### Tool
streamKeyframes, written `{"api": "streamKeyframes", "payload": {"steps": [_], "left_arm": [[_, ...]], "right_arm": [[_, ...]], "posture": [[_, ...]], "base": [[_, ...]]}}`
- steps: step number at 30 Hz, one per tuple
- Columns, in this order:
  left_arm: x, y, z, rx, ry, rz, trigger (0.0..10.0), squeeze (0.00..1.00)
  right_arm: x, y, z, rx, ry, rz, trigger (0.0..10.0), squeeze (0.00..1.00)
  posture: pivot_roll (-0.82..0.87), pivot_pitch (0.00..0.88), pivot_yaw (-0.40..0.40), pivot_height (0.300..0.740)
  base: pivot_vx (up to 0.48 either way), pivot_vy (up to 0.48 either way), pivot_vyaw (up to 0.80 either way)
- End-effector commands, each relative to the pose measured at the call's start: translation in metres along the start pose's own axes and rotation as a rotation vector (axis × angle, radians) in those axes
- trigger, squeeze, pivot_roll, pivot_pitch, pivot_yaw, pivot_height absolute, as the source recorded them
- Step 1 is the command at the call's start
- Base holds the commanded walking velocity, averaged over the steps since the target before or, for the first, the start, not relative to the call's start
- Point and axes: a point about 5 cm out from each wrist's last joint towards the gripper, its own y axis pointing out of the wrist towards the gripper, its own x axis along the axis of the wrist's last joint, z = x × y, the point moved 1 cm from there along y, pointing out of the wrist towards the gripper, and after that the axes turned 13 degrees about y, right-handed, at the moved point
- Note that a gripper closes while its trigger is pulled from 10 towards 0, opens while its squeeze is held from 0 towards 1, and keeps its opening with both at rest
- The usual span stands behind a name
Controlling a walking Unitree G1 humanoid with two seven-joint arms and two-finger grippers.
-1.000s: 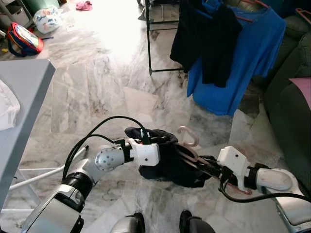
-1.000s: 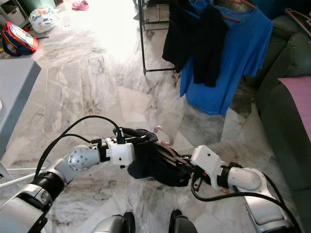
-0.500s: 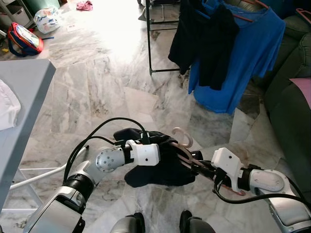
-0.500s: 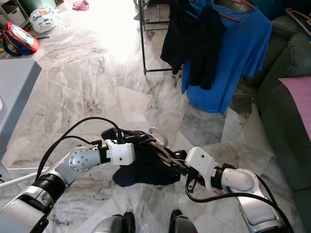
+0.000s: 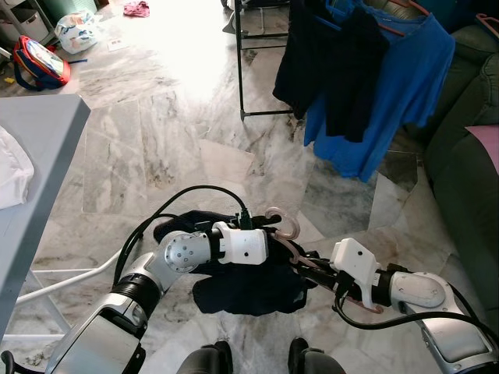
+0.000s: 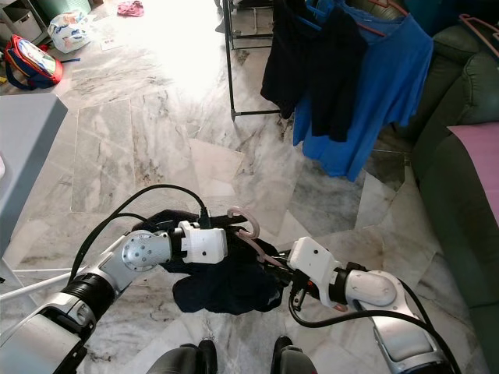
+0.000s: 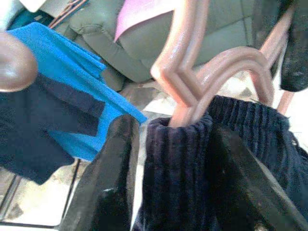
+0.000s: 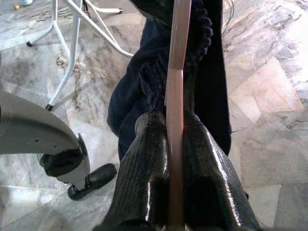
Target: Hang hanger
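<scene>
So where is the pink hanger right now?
In the left eye view, the pink hanger sits low centre between both arms, gripped by the right pincer, dark garment draped below.

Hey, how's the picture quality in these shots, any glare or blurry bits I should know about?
Left eye view: strong glare washes out the marble floor at the top, while the blue shirt stays sharp. Left wrist view: the pink hanger and the left tool are very close and soft, the background hazy. Right wrist view: the right tool, shut on the hanger, shines with highlights; the floor behind is clear.
</scene>
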Motion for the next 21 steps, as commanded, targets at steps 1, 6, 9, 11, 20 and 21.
{"api": "streamKeyframes", "payload": {"steps": [1, 6, 9, 11, 20, 21], "left_arm": [[0.002, 0.001, 0.008, 0.024, 0.033, -0.011, 10.0, 1.00], [-0.006, -0.008, 0.015, 0.040, 0.047, 0.028, 10.0, 0.00], [-0.012, -0.013, 0.019, 0.050, 0.049, 0.058, 10.0, 0.00], [-0.014, -0.016, 0.020, 0.050, 0.051, 0.071, 10.0, 0.00], [-0.035, -0.047, 0.020, -0.017, 0.064, 0.165, 10.0, 0.00], [-0.036, -0.049, 0.020, -0.020, 0.068, 0.172, 10.0, 0.00]], "right_arm": [[0.006, 0.005, 0.010, 0.046, -0.034, -0.036, 10.0, 0.00], [0.005, 0.005, 0.011, 0.040, -0.028, -0.040, 10.0, 0.00], [0.005, 0.006, 0.010, 0.034, -0.030, -0.043, 10.0, 0.00], [0.006, 0.005, 0.009, 0.029, -0.030, -0.046, 10.0, 0.00], [0.007, 0.001, 0.004, -0.004, -0.044, -0.058, 10.0, 0.00], [0.008, 0.000, 0.003, -0.006, -0.047, -0.058, 10.0, 0.00]], "posture": [[0.00, 0.237, 0.067, 0.740], [0.00, 0.234, 0.068, 0.740], [0.00, 0.234, 0.068, 0.740], [0.00, 0.234, 0.067, 0.740], [0.00, 0.240, 0.063, 0.740], [0.00, 0.241, 0.062, 0.740]], "base": [[0.000, 0.000, 0.00], [0.000, 0.000, 0.00], [0.000, 0.000, 0.00], [0.000, 0.000, 0.00], [0.000, 0.000, 0.00], [0.000, 0.000, 0.00]]}}
